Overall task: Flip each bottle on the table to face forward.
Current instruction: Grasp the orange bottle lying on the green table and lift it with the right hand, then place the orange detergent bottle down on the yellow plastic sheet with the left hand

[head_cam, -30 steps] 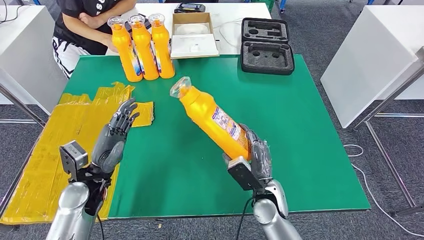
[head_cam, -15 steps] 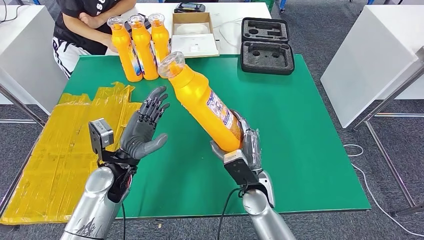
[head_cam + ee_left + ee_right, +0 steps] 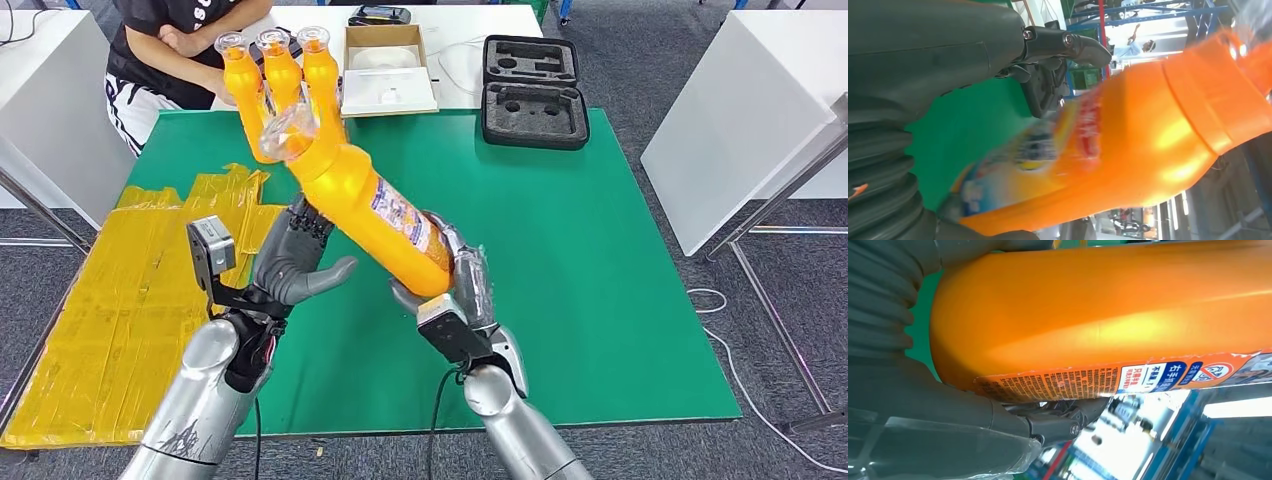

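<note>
- Gripping the base of an orange bottle, the right hand held it raised above the green table, tilted with its clear cap pointing up and away toward the robot's left.
- Beside the bottle's middle, the left hand was unclenched, fingers behind the bottle and thumb stretched under it; whether it touched the bottle could not be told.
- Past the raised cap, three more orange bottles stood upright in a row at the table's far edge, in front of a seated person.
- Left of the left hand lay yellow sheeting.
</note>
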